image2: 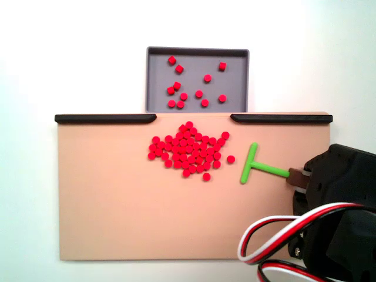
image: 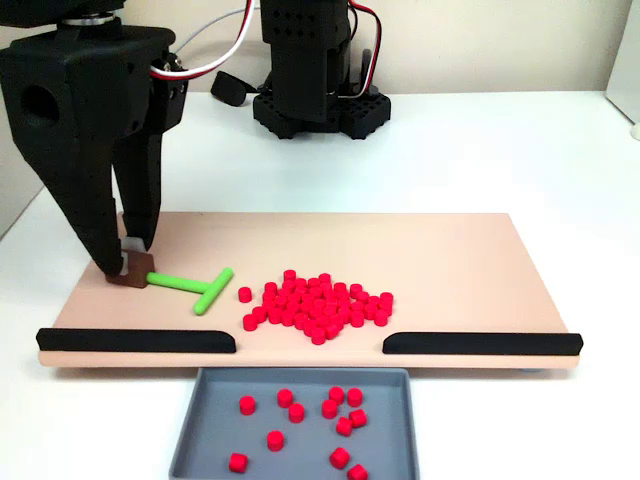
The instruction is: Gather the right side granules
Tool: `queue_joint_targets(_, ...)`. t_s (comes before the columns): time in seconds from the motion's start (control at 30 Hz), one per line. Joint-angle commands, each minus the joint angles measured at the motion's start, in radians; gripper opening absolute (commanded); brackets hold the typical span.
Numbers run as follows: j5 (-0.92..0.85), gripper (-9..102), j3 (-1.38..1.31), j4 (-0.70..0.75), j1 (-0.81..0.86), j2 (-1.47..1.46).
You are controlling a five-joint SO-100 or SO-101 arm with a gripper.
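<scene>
The granules [image: 315, 305] are a loose pile of tiny red pellets on the tan board [image: 450, 260], near the gap in its front edge. In the top-down fixed view the granules [image2: 188, 150] lie mid-board, with one stray pellet [image2: 231, 158] beside them. The green T-shaped tool [image: 190, 287] lies flat on the board, its crossbar facing the pile a short way off. My black gripper [image: 128, 262] stands at the board's left end, shut on the brown block at the tool's handle end. From above, the gripper [image2: 296, 178] and the tool [image2: 255, 167] are at the right.
A grey tray [image: 200, 440] sits below the gap in the board's edge and holds several red pellets. Two black rails [image: 135, 340] [image: 480, 343] line the edge on either side of the gap. The arm's base [image: 315, 100] stands behind the board. Cables [image2: 276, 235] loop over the arm.
</scene>
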Motion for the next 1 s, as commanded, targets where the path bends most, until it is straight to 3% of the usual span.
queue_joint_targets(0.0, -0.104, 0, -0.028, -0.006, -0.012, -0.002)
queue_joint_targets(0.97, -0.017, 0, -0.058, -0.006, -0.060, -0.034)
